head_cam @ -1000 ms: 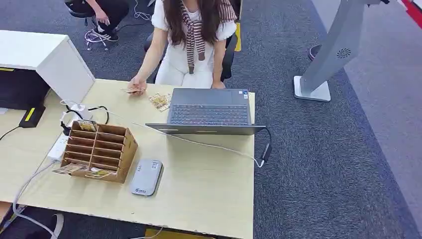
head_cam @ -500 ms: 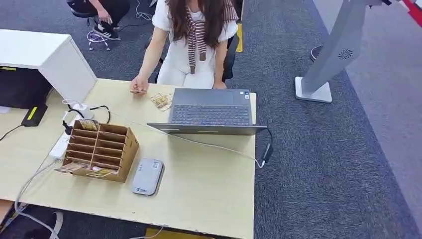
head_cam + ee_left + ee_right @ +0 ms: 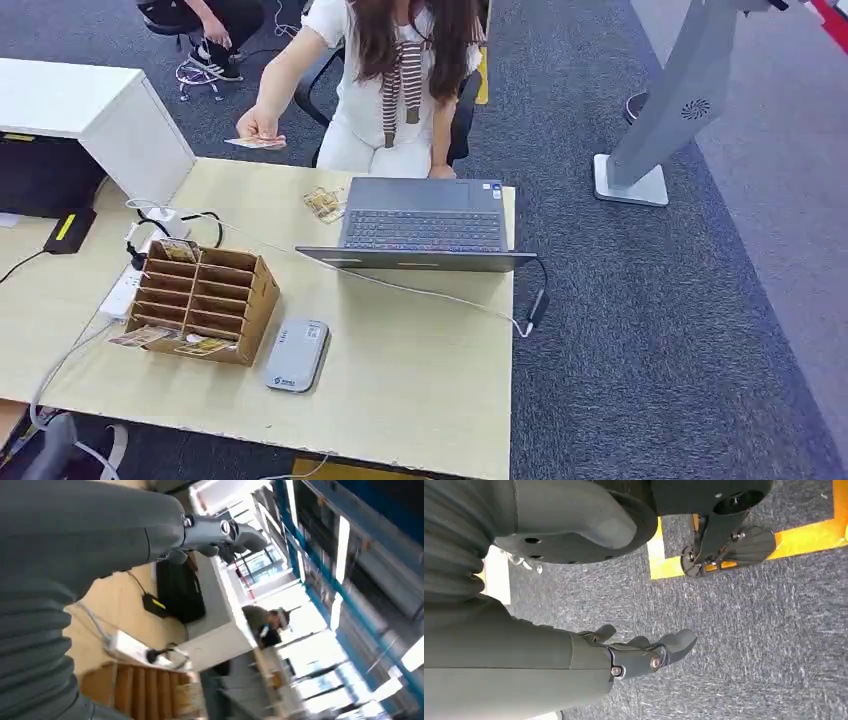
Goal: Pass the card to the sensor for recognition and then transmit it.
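Note:
A person seated behind the table holds a card up in the air, off the far left edge of the tabletop. The grey card sensor lies flat near the front edge, just right of a cardboard slot organiser that has cards poking out at its front. My left hand is swinging up by the table's left side with nothing in it; the organiser shows beyond it. My right hand hangs over grey carpet, fingers apart, holding nothing.
An open laptop takes up the far right of the table, its cable trailing over the right edge. Loose cards lie beside it. A power strip with cables and a white cabinet are on the left. A grey kiosk stand stands on the right.
The person has lifted the card off the table and moved it up and to the left. A blurred grey shape has entered the bottom left corner of the head view.

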`<state>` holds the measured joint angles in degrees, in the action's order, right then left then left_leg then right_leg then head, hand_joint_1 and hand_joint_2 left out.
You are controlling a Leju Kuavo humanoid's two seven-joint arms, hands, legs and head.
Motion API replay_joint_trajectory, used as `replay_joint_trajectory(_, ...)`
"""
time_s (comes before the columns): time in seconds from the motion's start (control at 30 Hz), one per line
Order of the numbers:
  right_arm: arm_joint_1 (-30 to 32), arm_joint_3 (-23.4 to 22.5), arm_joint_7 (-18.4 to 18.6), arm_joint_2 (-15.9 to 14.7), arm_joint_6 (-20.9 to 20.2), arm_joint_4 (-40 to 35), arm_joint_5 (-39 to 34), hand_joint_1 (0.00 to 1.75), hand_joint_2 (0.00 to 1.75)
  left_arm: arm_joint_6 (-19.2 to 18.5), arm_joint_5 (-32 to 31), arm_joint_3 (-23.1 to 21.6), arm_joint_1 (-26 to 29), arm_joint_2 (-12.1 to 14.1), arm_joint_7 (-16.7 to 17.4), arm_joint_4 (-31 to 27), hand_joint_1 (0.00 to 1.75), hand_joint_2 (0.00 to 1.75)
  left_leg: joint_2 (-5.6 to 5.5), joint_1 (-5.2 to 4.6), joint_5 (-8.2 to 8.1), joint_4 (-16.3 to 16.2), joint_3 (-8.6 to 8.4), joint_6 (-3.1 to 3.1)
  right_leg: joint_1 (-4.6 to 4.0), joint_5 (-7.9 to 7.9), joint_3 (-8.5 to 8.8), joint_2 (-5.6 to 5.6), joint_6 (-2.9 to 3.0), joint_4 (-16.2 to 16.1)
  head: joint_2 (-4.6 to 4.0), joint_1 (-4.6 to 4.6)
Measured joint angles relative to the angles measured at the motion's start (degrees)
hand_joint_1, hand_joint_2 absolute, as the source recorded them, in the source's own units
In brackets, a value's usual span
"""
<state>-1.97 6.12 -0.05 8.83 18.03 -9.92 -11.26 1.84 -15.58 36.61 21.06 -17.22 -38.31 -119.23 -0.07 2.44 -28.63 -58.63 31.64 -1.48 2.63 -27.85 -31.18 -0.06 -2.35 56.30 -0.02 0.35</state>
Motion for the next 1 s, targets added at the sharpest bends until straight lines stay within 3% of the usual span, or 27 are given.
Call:
replay_joint_trajectory(0.07,-0.20,0.42,0.98,-0.02,-0.66,0.00,1.11,0.00,1.75,6.28,-12.81,-1.03,-3.17,4.35,6.59,1.10,0.00,1.75,0.00,0.01,0.07,0.00,-0.06,-0.09,-0.01,0.03,-0.06,0.01,0.05,0.01,0.00,0.00)
replay_joint_trajectory(0.13,-0.59,1.03,2.10,-0.17,-1.35,0.00,2.19,0.00,1.75,13.46,-24.84,-4.12,-8.12,10.88,15.94,5.12,0.00,1.75,-0.08,0.02,0.24,0.00,-0.07,-0.14,-0.02,0.04,-0.14,-0.03,0.06,0.08,0.00,-0.09)
replay_joint_trajectory(0.23,-1.40,1.90,3.10,-0.66,-3.49,-0.02,3.19,0.00,1.75,17.45,-37.51,-10.80,-18.18,19.96,26.71,14.21,0.00,1.75,-0.20,0.05,0.39,0.00,0.01,-0.24,-0.04,0.18,-0.15,-0.17,0.24,0.20,0.00,-0.09)
replay_joint_trajectory(0.3,-1.74,2.53,3.48,-0.70,-4.11,-0.02,3.59,0.00,1.75,18.27,-39.25,-15.18,-23.77,24.90,29.21,19.90,0.00,1.75,0.02,0.04,0.43,0.00,0.05,-0.29,-0.03,0.35,-0.07,-0.01,0.27,0.27,0.00,-0.09)
replay_joint_trajectory(0.43,-1.64,3.39,3.93,-0.70,-4.61,-0.04,4.07,0.00,1.75,20.34,-43.20,-20.65,-30.08,29.95,32.27,27.22,0.00,1.75,0.29,0.00,0.45,-0.02,0.10,-0.25,0.01,0.48,-0.29,0.31,0.18,0.24,0.00,-0.11)
replay_joint_trajectory(0.63,-1.78,4.40,4.74,-0.76,-4.68,-0.07,4.92,0.00,1.75,23.12,-47.41,-27.56,-39.42,33.28,34.79,39.29,0.00,1.75,0.37,-0.03,0.48,-0.04,0.16,-0.19,0.04,0.51,-0.31,0.35,0.15,0.22,0.00,-0.09)
replay_joint_trajectory(1.0,-1.79,5.42,5.71,-0.79,-4.85,-0.07,5.82,0.00,1.75,24.30,-48.28,-31.93,-44.45,34.20,35.40,47.91,0.00,1.75,0.39,-0.02,0.48,-0.03,0.21,-0.19,0.03,0.51,-0.38,0.39,0.15,0.23,0.00,-0.09)
